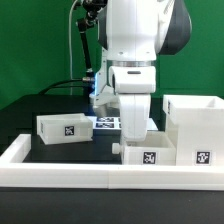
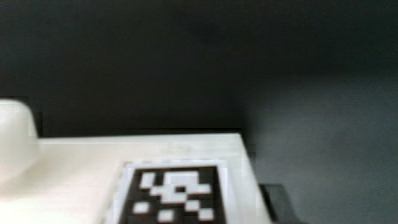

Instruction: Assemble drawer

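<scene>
PANDA ARM AT WORK: The end effector (image 1: 133, 137) hangs low, right at the left edge of a small tray box (image 1: 147, 154) of the drawer. The box sits on the black tabletop (image 1: 30, 112) just beside the tall casing (image 1: 196, 118), at the exterior view's right. A second tray box (image 1: 64, 128) lies well apart, at the exterior view's left. The blurred wrist view shows a tag (image 2: 173, 192) on white plastic. Whether the fingers are spread or closed cannot be told.

No readable text, brand or number, only black-and-white square tags (image 1: 70, 128): two each on the tray box (image 1: 50, 128) at the exterior view's left and the tall casing, one on the front tray box (image 1: 135, 152), several on the marker board (image 1: 108, 123), one on a white surface (image 2: 71, 160) in the wrist view.
</scene>
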Available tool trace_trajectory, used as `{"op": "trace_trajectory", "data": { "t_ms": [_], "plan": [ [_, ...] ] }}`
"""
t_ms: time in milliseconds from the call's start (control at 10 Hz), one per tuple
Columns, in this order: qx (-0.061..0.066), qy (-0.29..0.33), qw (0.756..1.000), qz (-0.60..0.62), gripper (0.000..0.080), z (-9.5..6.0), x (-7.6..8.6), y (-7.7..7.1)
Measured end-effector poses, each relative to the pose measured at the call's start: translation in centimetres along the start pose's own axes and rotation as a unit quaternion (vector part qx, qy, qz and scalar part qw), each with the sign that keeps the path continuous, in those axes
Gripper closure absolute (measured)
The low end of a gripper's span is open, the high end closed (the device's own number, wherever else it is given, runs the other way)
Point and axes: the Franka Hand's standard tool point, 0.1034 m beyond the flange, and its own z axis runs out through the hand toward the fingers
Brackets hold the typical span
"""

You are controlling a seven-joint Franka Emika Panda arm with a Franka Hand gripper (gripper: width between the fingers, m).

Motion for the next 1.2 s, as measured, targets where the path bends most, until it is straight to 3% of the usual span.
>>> {"op": "trace_trajectory", "data": {
  "t_ms": [900,1200],
  "plan": [
    [0.002,-0.001,1.000,0.021,0.0758,0.21,-0.03,-0.09],
    [0.000,-0.008,1.000,0.009,0.0758,-0.11,0.02,0.73]
  ]
}}
